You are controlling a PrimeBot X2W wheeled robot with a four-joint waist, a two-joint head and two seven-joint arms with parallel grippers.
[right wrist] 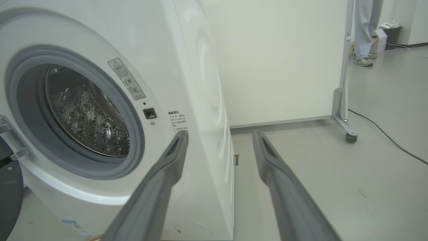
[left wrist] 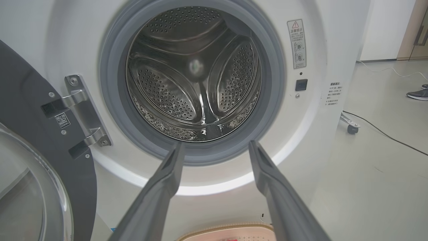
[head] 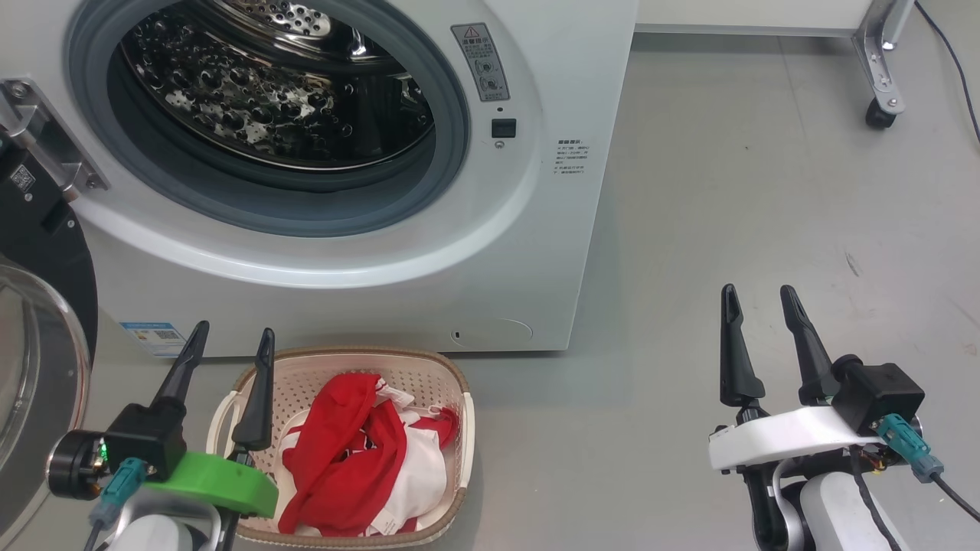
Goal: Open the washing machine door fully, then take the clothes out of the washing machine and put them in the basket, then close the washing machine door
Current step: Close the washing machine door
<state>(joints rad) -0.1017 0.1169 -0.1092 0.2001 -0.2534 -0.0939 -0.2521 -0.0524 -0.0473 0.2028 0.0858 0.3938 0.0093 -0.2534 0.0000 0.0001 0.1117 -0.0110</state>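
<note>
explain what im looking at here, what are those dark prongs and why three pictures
It is a two-armed robot doing laundry. The dark prongs are its gripper fingers. One picture comes from its head camera, looking down; the other two come from cameras on each wrist, looking along the fingers. The left gripper and right gripper are both open and hold nothing. The washing machine stands with its door swung open, its drum looks empty, and the red and white clothes lie in the basket on the floor.

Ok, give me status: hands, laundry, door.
Left hand open, empty, over the basket. Right hand open, empty, over bare floor. Clothes in basket, drum looks empty. Washing machine door open, nothing blocking it.
</note>
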